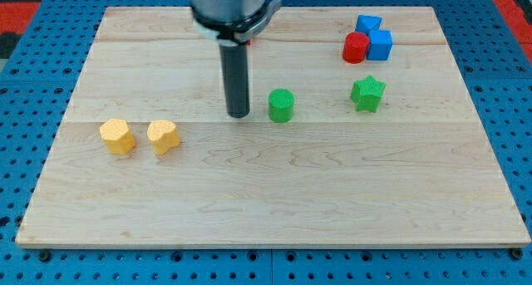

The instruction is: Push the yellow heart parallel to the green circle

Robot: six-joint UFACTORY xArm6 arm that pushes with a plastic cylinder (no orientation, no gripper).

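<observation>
Over at about 8 o'clock from the middle of the pale wooden desk [274,202] sits the small yellow plastic heart block [164,137], with a second yellow block, more of a rounded pentagon shape [118,136], just beside it at its 9 o'clock. We'd guess the heart is light, hard and fairly slick on that smooth wood, so it should slide easily but also spin if we hit it off-centre. No grabbing here: we've got no claw at all, just a straight dark rod, so nothing is open, closed or holding anything. Best contact looks like the flat flank of the heart, dead centre, not a lobe.

Our tip [238,115] is down on the desk, rod standing upright, just beside the green round cylinder block [282,105] at its 9 o'clock, not touching as far as we can tell. The heart is well apart from the tip, off at roughly 8 o'clock.

Up at 2 to 3 o'clock there's a green star block [367,94], plus a red cylinder [356,48] huddled against two blue blocks [374,37].
</observation>
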